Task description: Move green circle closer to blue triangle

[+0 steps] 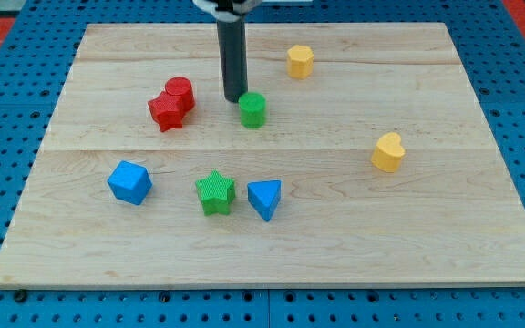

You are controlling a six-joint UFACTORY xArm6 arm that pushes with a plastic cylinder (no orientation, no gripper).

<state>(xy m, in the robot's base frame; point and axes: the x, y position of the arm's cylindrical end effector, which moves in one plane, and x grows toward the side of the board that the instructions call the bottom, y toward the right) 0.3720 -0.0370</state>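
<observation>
The green circle [252, 108] stands on the wooden board a little above the middle. The blue triangle [265, 198] lies lower down, almost straight below the green circle, with a wide gap between them. My tip [235, 98] is the lower end of a dark rod that comes down from the view's top. It sits just to the upper left of the green circle, very close to it or touching it.
A green star [215, 192] lies just left of the blue triangle. A blue cube [130, 181] is at lower left. A red circle [180, 93] and a red star [166, 111] sit together left of my tip. A yellow hexagon [300, 61] is at upper right, a yellow heart [388, 152] at right.
</observation>
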